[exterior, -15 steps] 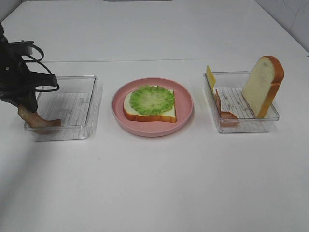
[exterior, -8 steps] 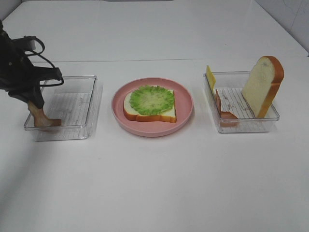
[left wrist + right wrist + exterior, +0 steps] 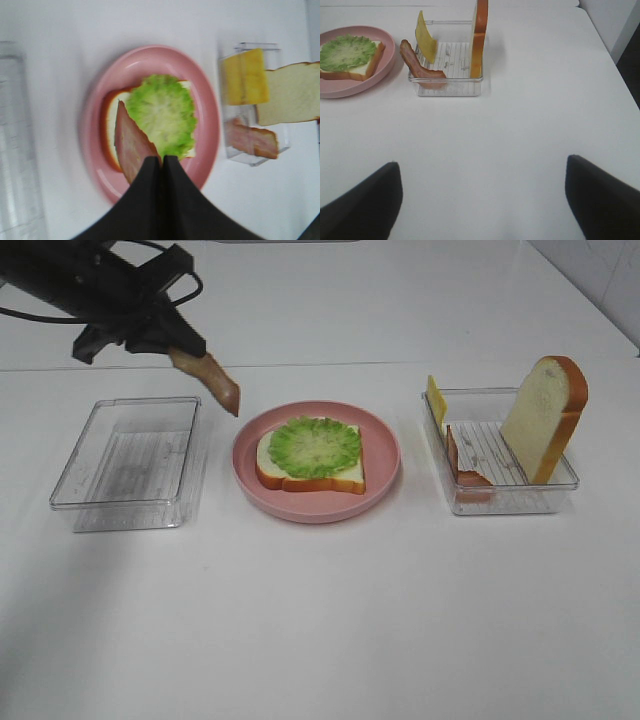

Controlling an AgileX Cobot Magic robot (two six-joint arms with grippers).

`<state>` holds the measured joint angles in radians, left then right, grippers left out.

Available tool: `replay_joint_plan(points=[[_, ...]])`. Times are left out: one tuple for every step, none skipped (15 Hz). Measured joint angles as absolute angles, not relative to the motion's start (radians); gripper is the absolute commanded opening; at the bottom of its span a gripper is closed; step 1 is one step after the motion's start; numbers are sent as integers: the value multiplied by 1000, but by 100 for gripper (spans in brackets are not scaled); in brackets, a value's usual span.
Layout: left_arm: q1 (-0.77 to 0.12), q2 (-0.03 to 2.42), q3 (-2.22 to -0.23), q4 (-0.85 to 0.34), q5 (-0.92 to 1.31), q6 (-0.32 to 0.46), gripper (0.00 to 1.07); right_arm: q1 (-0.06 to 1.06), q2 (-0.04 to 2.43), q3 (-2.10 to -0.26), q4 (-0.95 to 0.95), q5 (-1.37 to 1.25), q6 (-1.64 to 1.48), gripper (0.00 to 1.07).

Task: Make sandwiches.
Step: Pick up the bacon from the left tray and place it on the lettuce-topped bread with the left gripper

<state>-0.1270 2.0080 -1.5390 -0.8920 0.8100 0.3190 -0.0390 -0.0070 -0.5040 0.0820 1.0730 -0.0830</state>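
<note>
A white bread slice (image 3: 345, 476) topped with green lettuce (image 3: 315, 446) lies on the round pink plate (image 3: 385, 455). My left gripper (image 3: 180, 352) is shut on a brown-red bacon strip (image 3: 215, 383) and holds it in the air just left of the plate. In the left wrist view the gripper (image 3: 160, 161) holds the bacon (image 3: 131, 142) over the lettuce (image 3: 160, 115) and bread (image 3: 110, 127). My right gripper (image 3: 481, 164) is open and empty over bare table. It is out of the high view.
A clear tray (image 3: 520, 502) at the right holds an upright bread slice (image 3: 543, 418), a yellow cheese square (image 3: 436, 398) and another bacon strip (image 3: 462, 465). An empty clear tray (image 3: 130, 462) sits at the left.
My left gripper has lifted the bacon strip out of the left tray and carried it up and right, towards the plate. Everything else is unmoved.
</note>
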Motion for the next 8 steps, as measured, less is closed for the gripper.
replay_joint_plan(points=[[-176, 2008, -1539, -997, 778, 377, 0, -39, -7, -504, 82, 1073, -83, 83], [-193, 2010, -1539, -1029, 767, 394, 0, -39, -7, -504, 82, 1073, -83, 83], [-224, 2012, -1539, -1086, 746, 418, 0, -39, -7, -504, 82, 1073, -83, 83], [-250, 2020, -1540, -1137, 730, 435, 0, -39, -7, -504, 82, 1073, -83, 83], [-281, 2036, -1541, -1199, 714, 455, 0, -39, -7, -504, 82, 1073, -83, 83], [-311, 2060, -1542, -1256, 698, 476, 0, -39, -7, -504, 82, 1073, -83, 83], [-338, 2087, -1542, -1311, 686, 498, 0, -39, -7, -504, 82, 1073, -83, 83], [-359, 2114, -1542, -1356, 674, 523, 0, -39, -7, -504, 82, 1073, -83, 83]])
